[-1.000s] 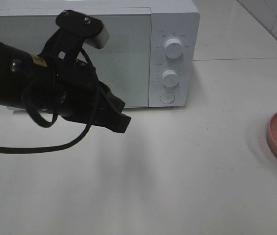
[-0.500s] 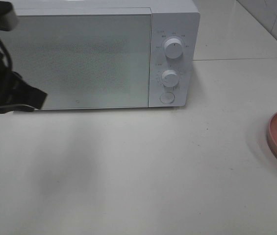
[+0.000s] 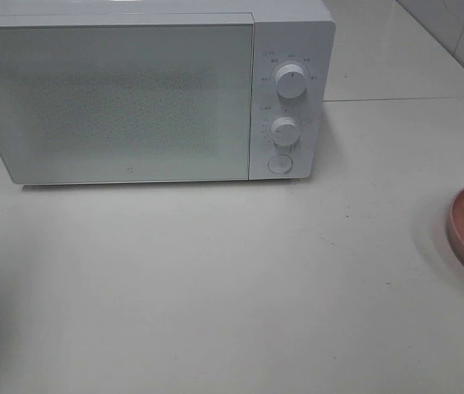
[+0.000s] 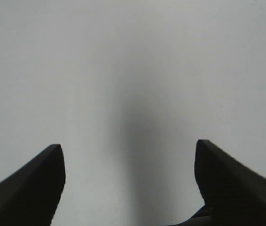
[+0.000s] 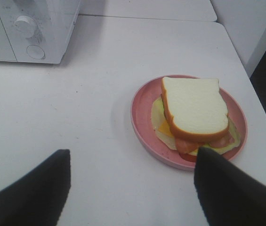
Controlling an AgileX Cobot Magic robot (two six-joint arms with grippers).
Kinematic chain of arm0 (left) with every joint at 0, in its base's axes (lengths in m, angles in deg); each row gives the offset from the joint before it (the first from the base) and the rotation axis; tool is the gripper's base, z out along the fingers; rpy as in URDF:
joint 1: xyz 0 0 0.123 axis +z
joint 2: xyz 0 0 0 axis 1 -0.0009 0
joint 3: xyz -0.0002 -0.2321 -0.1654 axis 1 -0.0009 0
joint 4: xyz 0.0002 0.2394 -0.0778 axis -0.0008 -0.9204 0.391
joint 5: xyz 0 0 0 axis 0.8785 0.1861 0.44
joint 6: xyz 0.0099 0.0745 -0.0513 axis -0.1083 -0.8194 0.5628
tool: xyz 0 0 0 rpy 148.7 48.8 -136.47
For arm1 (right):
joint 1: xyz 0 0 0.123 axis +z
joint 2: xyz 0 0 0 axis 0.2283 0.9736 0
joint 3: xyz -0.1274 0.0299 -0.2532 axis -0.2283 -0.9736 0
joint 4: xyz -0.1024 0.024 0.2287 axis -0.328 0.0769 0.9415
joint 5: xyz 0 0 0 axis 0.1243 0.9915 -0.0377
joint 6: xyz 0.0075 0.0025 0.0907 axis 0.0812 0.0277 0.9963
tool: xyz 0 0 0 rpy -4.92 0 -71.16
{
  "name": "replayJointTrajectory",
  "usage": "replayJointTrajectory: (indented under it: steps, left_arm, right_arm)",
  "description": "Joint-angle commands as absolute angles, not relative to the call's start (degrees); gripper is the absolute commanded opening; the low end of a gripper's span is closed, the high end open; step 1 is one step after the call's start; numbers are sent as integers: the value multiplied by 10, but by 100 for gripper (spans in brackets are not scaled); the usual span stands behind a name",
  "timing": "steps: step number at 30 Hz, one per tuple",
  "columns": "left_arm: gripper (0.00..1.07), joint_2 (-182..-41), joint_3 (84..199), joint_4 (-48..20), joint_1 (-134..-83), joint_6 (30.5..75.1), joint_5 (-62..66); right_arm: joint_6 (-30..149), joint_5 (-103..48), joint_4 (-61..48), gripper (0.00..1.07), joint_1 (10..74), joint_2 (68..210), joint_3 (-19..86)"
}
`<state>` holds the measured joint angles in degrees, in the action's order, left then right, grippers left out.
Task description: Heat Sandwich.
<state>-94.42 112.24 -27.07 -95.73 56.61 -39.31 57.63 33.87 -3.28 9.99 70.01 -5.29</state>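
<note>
Sandwich (image 5: 195,110) is sitting on the pink plate (image 5: 141,115) on the tabletop (image 3: 215,287), cropped at the overhead view's right edge. Both hands are out of overhead view. Left hand (image 4: 129,155) is released over bare tabletop; right hand (image 5: 132,172) is released, near the plate. Microwave (image 3: 133,90) door is shut.

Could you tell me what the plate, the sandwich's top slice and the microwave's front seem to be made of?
The plate looks like matte pink plastic or glazed ceramic; its even colour and soft sheen leave that open. The sandwich has a top slice of soft white bread with a tan crust. The microwave shows a glossy white casing, probably plastic or painted metal, and a speckled, glass-like door.
</note>
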Motion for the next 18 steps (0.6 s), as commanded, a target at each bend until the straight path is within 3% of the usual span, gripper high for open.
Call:
replayJointTrajectory:
  steps: [1, 7, 18]
  left_arm:
    - [74, -908, 1119, -286, -936, 566, -420]
    - [74, -799, 1119, -294, -894, 566, -471]
    - [74, -635, 1052, -297, -891, 594, -495]
  right_arm:
    - [578, 332, -33, 71, 100, 687, -55]
    - [578, 332, -33, 71, 100, 687, -55]
    - [578, 332, -33, 71, 100, 687, -55]
